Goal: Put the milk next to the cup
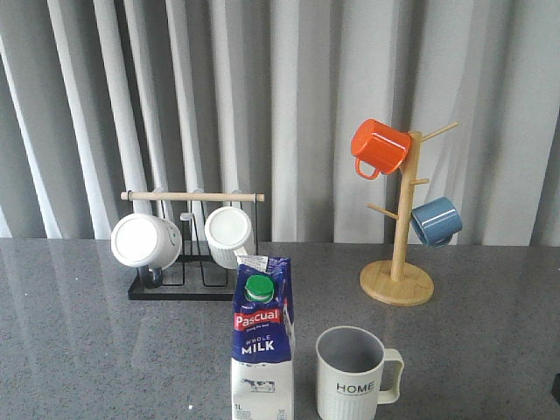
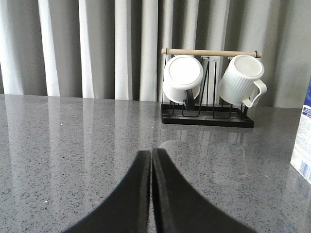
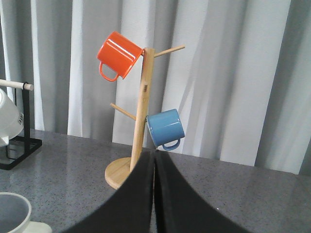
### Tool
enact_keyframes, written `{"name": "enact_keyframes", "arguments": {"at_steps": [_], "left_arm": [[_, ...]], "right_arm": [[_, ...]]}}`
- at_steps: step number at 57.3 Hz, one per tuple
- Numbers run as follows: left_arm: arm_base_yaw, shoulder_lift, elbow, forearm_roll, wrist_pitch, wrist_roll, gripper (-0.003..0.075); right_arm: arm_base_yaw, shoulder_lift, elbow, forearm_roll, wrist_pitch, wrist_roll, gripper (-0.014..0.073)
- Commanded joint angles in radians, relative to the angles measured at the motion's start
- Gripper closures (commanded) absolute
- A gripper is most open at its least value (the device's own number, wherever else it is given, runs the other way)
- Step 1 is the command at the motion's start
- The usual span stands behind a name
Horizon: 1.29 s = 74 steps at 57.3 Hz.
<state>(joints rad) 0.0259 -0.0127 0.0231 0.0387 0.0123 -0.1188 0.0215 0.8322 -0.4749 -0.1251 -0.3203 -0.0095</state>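
The milk carton [image 1: 262,341] stands upright at the front middle of the table, blue and white with a green cap. The ribbed "HOME" cup [image 1: 352,376] stands just right of it, a small gap between them, handle to the right. A strip of the carton shows in the left wrist view [image 2: 303,141]; the cup's rim shows in the right wrist view [image 3: 12,211]. My left gripper [image 2: 151,154] is shut and empty, low over bare table left of the carton. My right gripper [image 3: 154,156] is shut and empty, right of the cup. Only a bit of the right gripper shows in the front view, at the right edge.
A black rack with a wooden bar [image 1: 192,236] holds two plain white mugs [image 1: 145,241] behind the carton. A wooden mug tree [image 1: 398,262] at the back right carries an orange mug [image 1: 380,147] and a blue mug [image 1: 436,220]. Grey curtains hang behind.
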Motion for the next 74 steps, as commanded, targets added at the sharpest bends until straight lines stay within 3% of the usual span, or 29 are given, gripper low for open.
{"name": "enact_keyframes", "arguments": {"at_steps": [1,29,37,45,58,65,74], "left_arm": [[0.003,-0.010,-0.016,0.001,-0.069,-0.008,0.0727],[0.003,-0.010,-0.016,0.001,-0.069,-0.008,0.0727],[0.003,-0.010,-0.016,0.001,-0.069,-0.008,0.0727],[0.003,-0.010,-0.016,0.001,-0.069,-0.008,0.0727],[0.003,-0.010,-0.016,0.001,-0.069,-0.008,0.0727],[0.003,-0.010,-0.016,0.001,-0.069,-0.008,0.0727],[0.003,-0.010,-0.019,0.001,-0.068,-0.008,0.0727]], "right_arm": [[-0.004,-0.006,-0.026,-0.005,-0.073,-0.006,0.0596],[-0.004,-0.035,-0.026,-0.006,-0.054,-0.011,0.0596],[-0.006,-0.168,-0.013,-0.005,0.048,-0.040,0.0596],[-0.006,-0.289,0.106,-0.012,0.069,-0.047,0.0596],[-0.005,-0.551,0.383,-0.013,0.029,0.073,0.0596],[-0.005,-0.722,0.510,-0.087,0.017,0.146,0.0596],[-0.005,-0.853,0.511,-0.142,0.177,0.221,0.0596]]}}
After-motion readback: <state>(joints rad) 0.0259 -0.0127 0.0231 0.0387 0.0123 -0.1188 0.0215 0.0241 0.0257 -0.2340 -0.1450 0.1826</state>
